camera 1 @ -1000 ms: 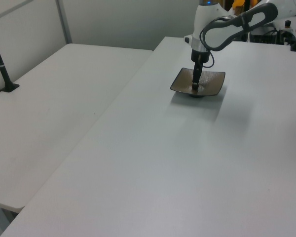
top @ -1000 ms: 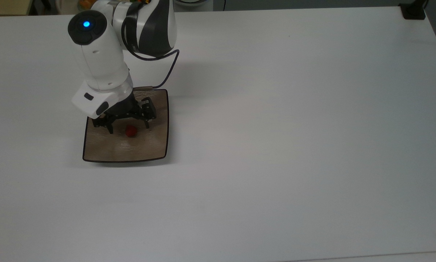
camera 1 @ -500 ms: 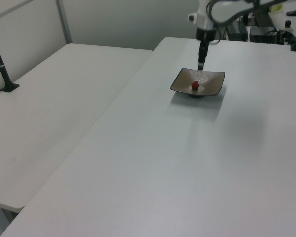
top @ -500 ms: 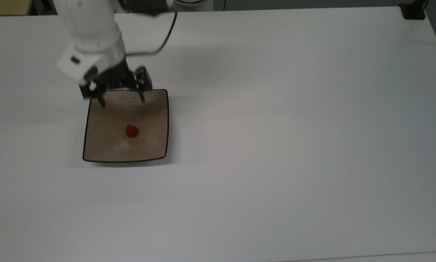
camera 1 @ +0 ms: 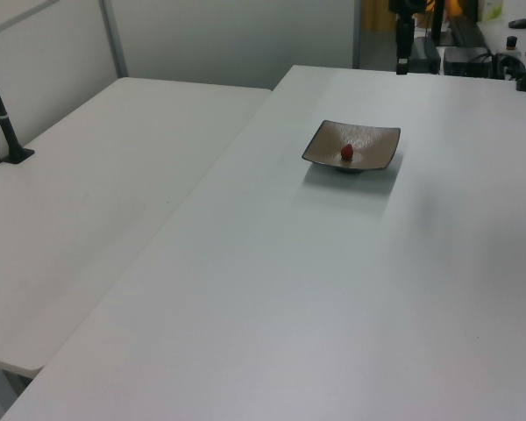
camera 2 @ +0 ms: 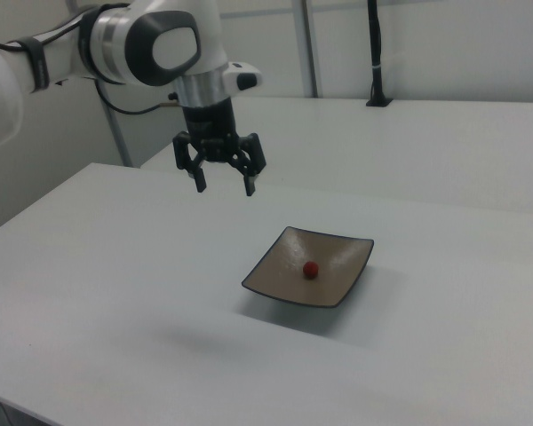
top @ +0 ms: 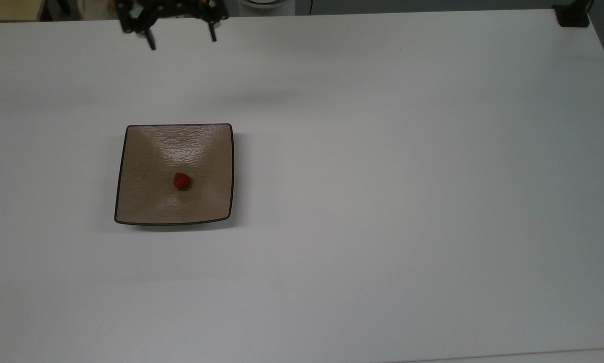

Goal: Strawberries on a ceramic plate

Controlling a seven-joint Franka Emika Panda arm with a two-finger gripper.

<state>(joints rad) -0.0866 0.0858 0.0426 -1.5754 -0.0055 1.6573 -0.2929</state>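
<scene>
**Strawberry on plate, gripper raised and empty**

One tiny dark-red roundish strawberry (top: 181, 181) resting near the middle of a square glossy tan-beige ceramic plate (top: 145, 201) with a thin dark rim. Seen also in the left view (camera 1: 346, 153) and the right view (camera 2: 310, 269), always on the plate's inner surface, well inside the rim. Surface of the berry too small to make out; possibly bumpy.

Plate sitting flat on a wide white table (top: 382, 201), toward the top view's left half. Corners slightly upturned in the right view (camera 2: 333, 288), with a soft shadow on the table beneath it. Same plate shown in the left view (camera 1: 373, 140) at the far part of the table.

Black two-finger gripper (top: 182, 43) hanging at the top edge of the top view, well apart from the plate. In the right view (camera 2: 223, 188) held above the table, fingers pointing down, spread wide, nothing between them. Carried by a white and grey robot arm (camera 2: 151, 40) reaching in from the right view's left.

A second white table (camera 1: 96, 193) adjoining on the left view's left.
</scene>
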